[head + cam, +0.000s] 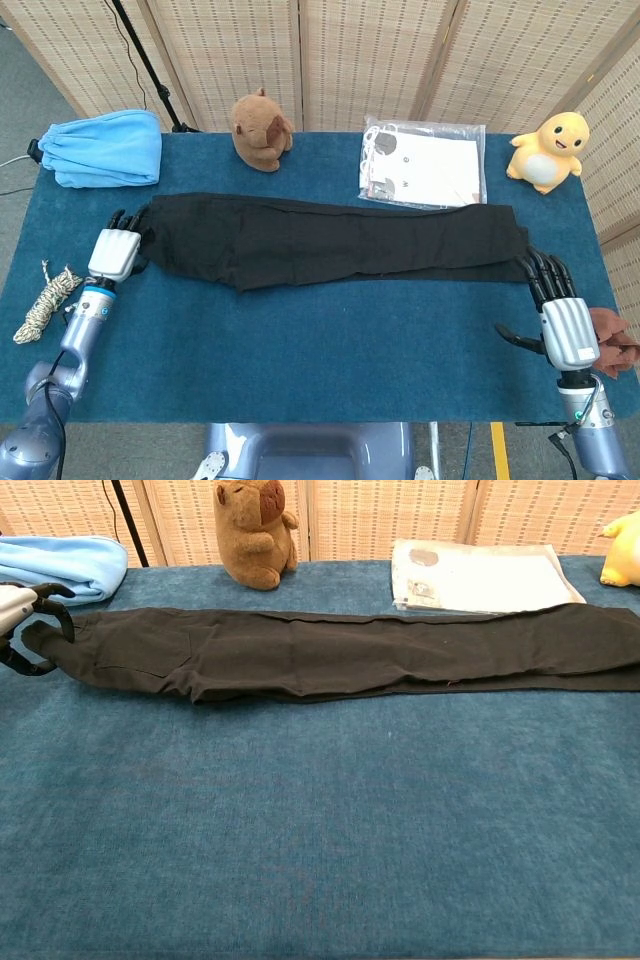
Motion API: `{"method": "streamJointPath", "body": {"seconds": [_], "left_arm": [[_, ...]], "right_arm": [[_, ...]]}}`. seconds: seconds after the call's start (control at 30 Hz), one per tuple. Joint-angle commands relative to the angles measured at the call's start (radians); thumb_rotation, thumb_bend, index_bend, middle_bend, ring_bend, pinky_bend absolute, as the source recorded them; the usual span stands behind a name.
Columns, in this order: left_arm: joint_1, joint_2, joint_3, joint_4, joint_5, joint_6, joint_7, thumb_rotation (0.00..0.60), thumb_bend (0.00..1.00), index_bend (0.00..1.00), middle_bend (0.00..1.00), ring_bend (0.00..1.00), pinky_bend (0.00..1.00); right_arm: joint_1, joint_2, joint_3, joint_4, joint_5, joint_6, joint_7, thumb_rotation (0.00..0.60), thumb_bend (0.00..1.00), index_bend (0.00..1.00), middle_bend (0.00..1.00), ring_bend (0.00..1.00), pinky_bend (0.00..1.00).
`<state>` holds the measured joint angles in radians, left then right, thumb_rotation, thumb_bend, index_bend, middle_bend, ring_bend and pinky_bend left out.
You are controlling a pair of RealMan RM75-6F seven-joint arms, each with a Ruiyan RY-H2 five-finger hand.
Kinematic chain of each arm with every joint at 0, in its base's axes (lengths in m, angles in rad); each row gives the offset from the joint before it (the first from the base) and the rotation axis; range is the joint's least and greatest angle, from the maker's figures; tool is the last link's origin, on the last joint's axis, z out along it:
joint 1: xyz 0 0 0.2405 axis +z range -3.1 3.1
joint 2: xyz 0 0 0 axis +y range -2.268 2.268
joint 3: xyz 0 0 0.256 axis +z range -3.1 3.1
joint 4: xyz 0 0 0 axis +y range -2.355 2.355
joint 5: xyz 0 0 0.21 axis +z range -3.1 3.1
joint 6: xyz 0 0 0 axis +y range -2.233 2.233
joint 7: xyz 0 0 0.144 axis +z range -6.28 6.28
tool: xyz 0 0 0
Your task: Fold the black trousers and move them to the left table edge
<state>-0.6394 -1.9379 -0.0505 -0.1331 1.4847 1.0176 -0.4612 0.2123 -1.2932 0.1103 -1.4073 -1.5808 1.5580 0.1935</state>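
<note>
The black trousers [330, 240] lie stretched out flat across the blue table [300, 350], waistband to the left and leg ends to the right. My left hand [113, 250] is at the waistband end. In the chest view its fingers [45, 605] curl over the waistband edge of the trousers [350, 655] with the thumb beneath, pinching the cloth. My right hand [562, 320] rests near the right table edge, fingers spread and holding nothing. Its fingertips reach close to the near corner of the leg ends. The chest view does not show this hand.
Behind the trousers sit a brown capybara plush [260, 130], a clear plastic bag [425, 165] and a yellow duck plush [548, 150]. A folded blue cloth [105, 148] lies at the back left corner. A rope bundle [45, 300] lies near the left edge, a brown object [615, 340] at the right.
</note>
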Motion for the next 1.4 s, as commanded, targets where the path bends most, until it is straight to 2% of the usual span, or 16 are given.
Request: {"method": "streamJointPath", "body": {"seconds": [0.03,0.13,0.23,0.5,0.6,0.83,1.13,1.4], "left_arm": [[-0.003,0.001,0.005,0.001,0.004,-0.008,0.002,0.600,0.46,0.52,0.17,0.27,0.21],[-0.005,0.002,0.011,0.001,0.009,-0.015,0.001,0.600,0.51,0.55,0.19,0.31,0.27],[-0.008,0.004,0.014,0.003,0.013,-0.019,-0.001,0.600,0.52,0.58,0.22,0.34,0.31],[-0.009,0.009,0.019,0.009,0.018,0.003,-0.011,0.600,0.51,0.80,0.43,0.47,0.42],[-0.007,0.018,0.023,0.020,0.023,0.013,0.000,0.600,0.51,0.85,0.47,0.50,0.45],[0.014,0.060,0.025,0.026,0.022,0.017,0.000,0.600,0.51,0.87,0.48,0.51,0.46],[0.103,0.162,0.025,0.041,0.017,0.066,-0.038,0.600,0.51,0.88,0.49,0.51,0.46],[0.177,0.240,-0.009,0.046,-0.023,0.070,-0.107,0.600,0.50,0.88,0.49,0.51,0.46]], "right_arm": [[0.000,0.002,-0.001,-0.001,0.001,-0.002,0.002,0.600,0.00,0.00,0.00,0.00,0.01],[-0.001,0.004,0.000,-0.004,0.002,-0.004,0.005,0.600,0.00,0.00,0.00,0.00,0.01],[-0.001,0.006,0.000,-0.006,0.003,-0.005,0.009,0.600,0.00,0.00,0.00,0.00,0.01],[-0.001,0.009,-0.002,-0.013,0.001,-0.010,0.012,0.600,0.00,0.00,0.00,0.00,0.01],[-0.002,0.011,-0.003,-0.016,0.000,-0.011,0.016,0.600,0.00,0.00,0.00,0.00,0.01],[0.000,0.014,-0.005,-0.023,-0.002,-0.017,0.023,0.600,0.00,0.00,0.00,0.00,0.01],[0.001,0.014,-0.010,-0.031,-0.007,-0.025,0.020,0.600,0.00,0.00,0.00,0.00,0.01],[0.010,0.011,-0.014,-0.030,-0.009,-0.043,0.019,0.600,0.00,0.00,0.00,0.00,0.01]]}}
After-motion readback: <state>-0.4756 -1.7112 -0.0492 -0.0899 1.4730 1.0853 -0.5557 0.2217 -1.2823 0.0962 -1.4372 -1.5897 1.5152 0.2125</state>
